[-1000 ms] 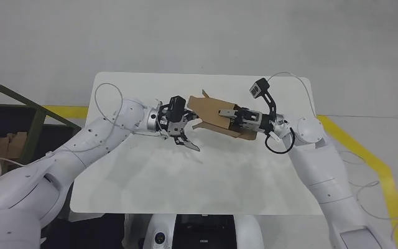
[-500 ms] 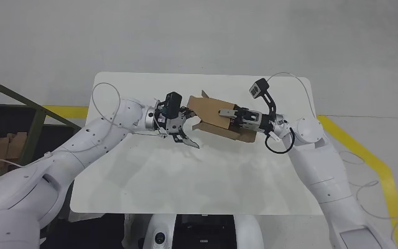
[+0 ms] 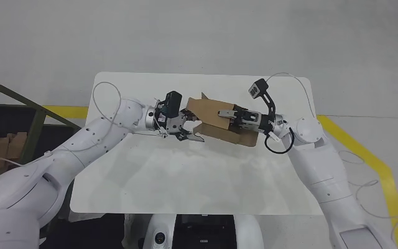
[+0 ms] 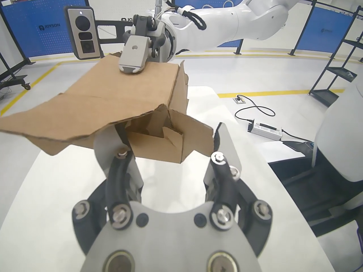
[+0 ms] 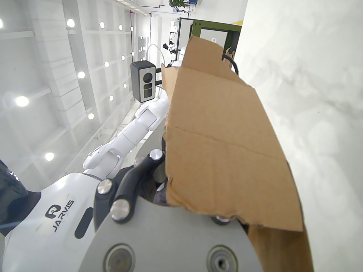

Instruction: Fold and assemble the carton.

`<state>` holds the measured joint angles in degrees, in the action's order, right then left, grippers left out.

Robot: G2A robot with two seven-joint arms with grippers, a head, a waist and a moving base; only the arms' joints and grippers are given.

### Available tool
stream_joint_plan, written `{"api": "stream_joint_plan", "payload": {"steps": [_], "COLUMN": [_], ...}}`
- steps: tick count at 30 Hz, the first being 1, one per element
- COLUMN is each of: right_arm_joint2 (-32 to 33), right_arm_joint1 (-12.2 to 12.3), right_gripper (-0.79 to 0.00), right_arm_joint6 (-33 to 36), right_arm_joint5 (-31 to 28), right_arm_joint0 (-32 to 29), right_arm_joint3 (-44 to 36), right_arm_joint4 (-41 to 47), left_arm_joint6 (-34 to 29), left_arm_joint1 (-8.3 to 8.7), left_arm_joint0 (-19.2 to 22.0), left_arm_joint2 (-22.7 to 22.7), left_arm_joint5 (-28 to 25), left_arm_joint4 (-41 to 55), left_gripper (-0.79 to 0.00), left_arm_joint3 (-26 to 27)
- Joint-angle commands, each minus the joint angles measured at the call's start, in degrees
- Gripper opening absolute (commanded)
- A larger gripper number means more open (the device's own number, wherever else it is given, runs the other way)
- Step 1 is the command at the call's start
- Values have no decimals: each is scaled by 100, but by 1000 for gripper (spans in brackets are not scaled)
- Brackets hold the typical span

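Room: blue fence panels [image 4: 42, 38] on a grey floor, black rack [image 4: 347, 73], power adapter [image 4: 265, 129] with cable. Surface: white table [image 3: 186, 180]. Carton [image 3: 214, 124] half-formed, over the table's middle. Right gripper [image 3: 227, 114] clamps its top panel. Left gripper [image 4: 164, 140] spread wide, astride an end flap.

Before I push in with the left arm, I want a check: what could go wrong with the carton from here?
1. The left gripper is open with its fingers at the carton's open end, one under the ragged top flap; pushing may snag and crumple it.
2. The right gripper seems to grip just the top panel, so a push could twist or slip the carton.
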<state>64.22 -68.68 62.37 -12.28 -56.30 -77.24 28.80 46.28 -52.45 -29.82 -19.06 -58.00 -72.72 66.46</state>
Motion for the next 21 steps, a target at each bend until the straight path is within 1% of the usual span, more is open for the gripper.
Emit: {"api": "stream_joint_plan", "payload": {"steps": [1, 2, 6, 11, 18, 21], "right_arm_joint2": [3, 4, 8, 5, 6, 4], "right_arm_joint1": [2, 3, 7, 9, 12, 12], "right_gripper": [-785, -785, -785, -785, -785, -785], "right_arm_joint6": [4, 5, 9, 43, 73, 82], "right_arm_joint5": [-5, -6, -9, -20, -41, -49], "right_arm_joint0": [-4, -4, -10, -16, -18, -20], "right_arm_joint3": [1, 1, -1, 0, 22, 20], "right_arm_joint4": [0, 1, 3, 38, 73, 94], "left_arm_joint6": [0, 0, 0, 0, 0, 1], "left_arm_joint1": [-2, -3, -8, -3, 36, 64], "left_arm_joint0": [13, 17, 35, 43, 10, 24], "left_arm_joint2": [22, 27, 45, 55, 146, 245], "left_arm_joint5": [0, 0, 0, 0, 0, 0], "left_arm_joint4": [24, 34, 113, 165, 427, 648], "left_gripper": [-283, -292, -271, -265, -305, -345], "left_arm_joint3": [-25, -36, -94, -139, -113, -56]}}
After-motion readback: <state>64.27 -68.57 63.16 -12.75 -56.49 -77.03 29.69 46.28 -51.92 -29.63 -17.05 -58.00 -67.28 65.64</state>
